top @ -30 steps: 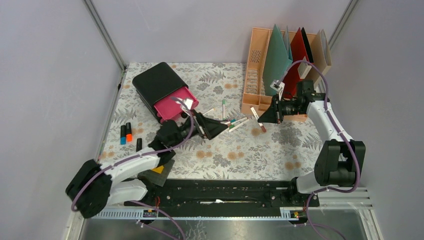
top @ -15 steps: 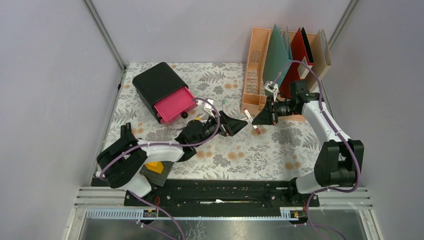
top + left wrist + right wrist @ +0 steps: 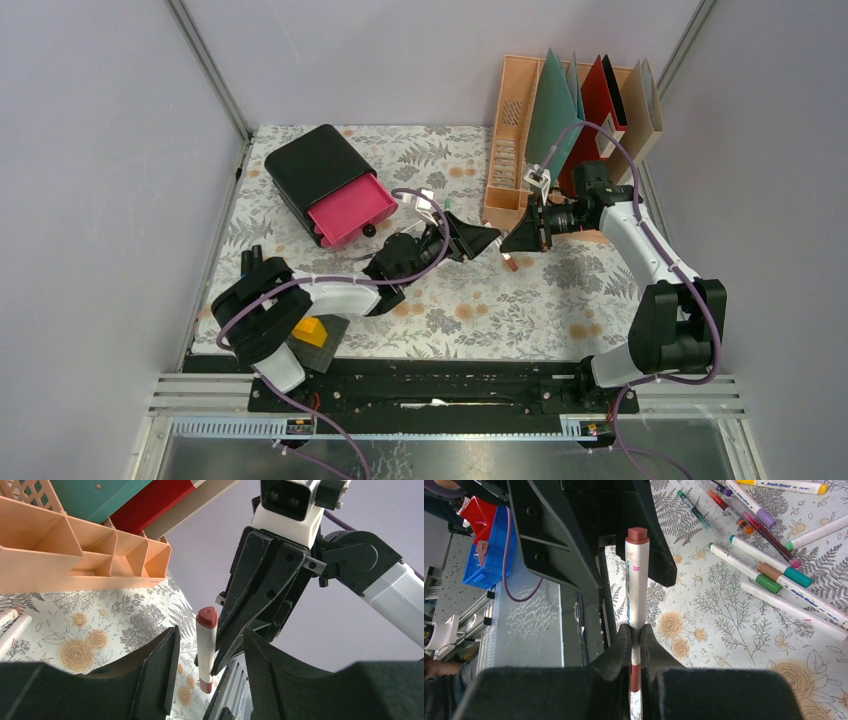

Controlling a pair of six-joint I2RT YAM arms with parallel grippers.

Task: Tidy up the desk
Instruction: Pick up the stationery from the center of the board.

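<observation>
Note the worktop (image 3: 520, 320), cloth-covered, spanning the view beneath both arms. It carries the rack (image 3: 512, 130) at the far right and the drawer box (image 3: 315, 165), one pink drawer open, at the far left. Your right pincer (image 3: 635, 632) is pressed onto a red-capped marker (image 3: 636, 580), holding it clear of the cloth. Your left pincer (image 3: 210, 635) stands spread, a finger either side of that marker without touching, seemingly set for a handover. Loose pens (image 3: 774, 580) lie nearby, unsorted.
</observation>
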